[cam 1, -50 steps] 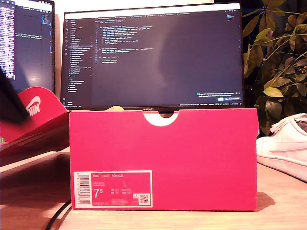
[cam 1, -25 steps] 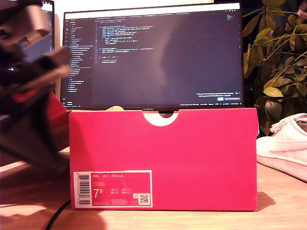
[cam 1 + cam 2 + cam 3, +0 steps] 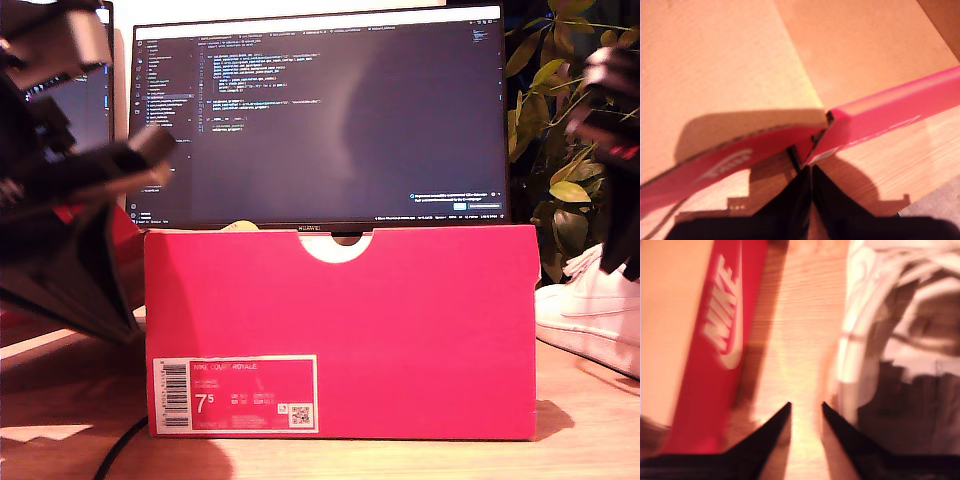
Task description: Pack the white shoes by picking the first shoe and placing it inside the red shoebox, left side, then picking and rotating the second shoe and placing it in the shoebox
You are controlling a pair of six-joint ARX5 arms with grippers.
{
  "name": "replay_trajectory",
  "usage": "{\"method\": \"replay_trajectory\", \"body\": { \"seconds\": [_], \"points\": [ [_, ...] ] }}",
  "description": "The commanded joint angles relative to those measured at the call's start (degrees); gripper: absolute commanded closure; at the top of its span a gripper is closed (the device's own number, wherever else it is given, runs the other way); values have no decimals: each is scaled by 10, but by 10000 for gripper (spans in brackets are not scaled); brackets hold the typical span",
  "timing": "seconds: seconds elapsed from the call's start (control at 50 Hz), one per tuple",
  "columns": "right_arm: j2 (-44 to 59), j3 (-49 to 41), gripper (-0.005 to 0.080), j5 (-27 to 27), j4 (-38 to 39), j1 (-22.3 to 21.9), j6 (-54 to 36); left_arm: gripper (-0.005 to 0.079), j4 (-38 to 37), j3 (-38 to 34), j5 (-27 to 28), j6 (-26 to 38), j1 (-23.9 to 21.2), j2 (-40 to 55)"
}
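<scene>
Bright red cardboard Nike shoebox stands centre frame in the exterior view, half-round notch in its top edge. White label at lower left of its front reads "NIKE COURT ROYALE" and "7.5", w/ barcode and QR square; the rest of the print is too small to read. Wide dark monitor behind shows code text, unreadable, w/ a small "HUAWEI" mark on its lower bezel. Leafy plant fills the upper right.

My first gripper, jaws pressed together, is pinched on the corner of the red box lid; part of a white swoosh shows on the lid's side. My second gripper hangs over bare wood, jaws slightly apart and holding nothing, between a red side panel reading "NIKE" w/ swoosh and a white leather sneaker. In the exterior view that white sneaker lies at right edge, beside the box, w/ a blurred arm above it.
</scene>
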Motion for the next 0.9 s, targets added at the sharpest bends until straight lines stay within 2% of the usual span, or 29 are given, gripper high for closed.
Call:
{"method": "replay_trajectory", "body": {
  "seconds": [0.0, 0.08, 0.18, 0.36, 0.56, 0.74, 0.88],
  "points": [
    [2, 33, 516, 13, -5, 0, -12, 762, 5, -1, -2, -1, 0, 10],
    [11, 66, 505, 29, -32, 0, -18, 762, 6, -1, -2, -1, 0, 13],
    [24, 101, 441, 50, -86, 0, -20, 762, 14, -1, -2, -1, 0, 13],
    [59, 105, 391, 57, -131, 2, -20, 762, 34, -1, -2, -1, 0, 13],
    [98, 105, 288, 73, -149, 12, -16, 762, 34, -1, -2, -1, 0, 13],
    [116, 105, 291, 72, -148, 14, -16, 762, 35, -1, -2, 0, 0, 13],
    [122, 105, 352, 71, -146, 14, -17, 762, 35, -1, -4, 0, 0, 13]
  ]
}}
